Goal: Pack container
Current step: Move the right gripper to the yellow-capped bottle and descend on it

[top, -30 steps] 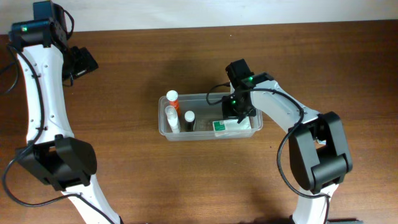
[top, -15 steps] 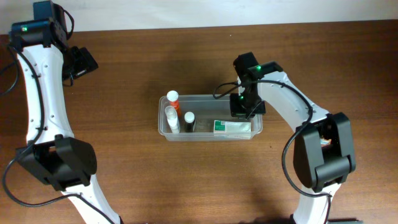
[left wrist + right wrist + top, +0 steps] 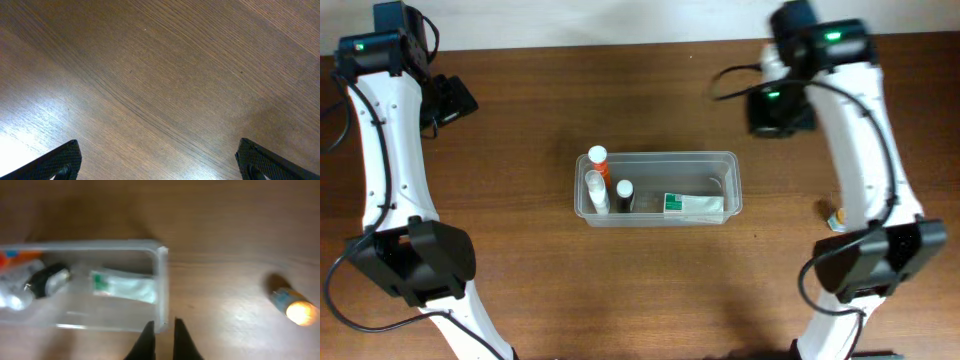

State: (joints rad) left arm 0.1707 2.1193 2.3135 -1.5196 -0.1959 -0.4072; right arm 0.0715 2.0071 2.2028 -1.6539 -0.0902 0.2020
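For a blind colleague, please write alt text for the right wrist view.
A clear container on a wooden table holds a white-and-green carton and small bottles. The right gripper hangs nearly shut above its near corner; another small bottle lies outside, to the right.

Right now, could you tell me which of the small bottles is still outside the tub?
The one with the yellow end, lying alone on the table right of the tub. The orange and black bottles are inside it.
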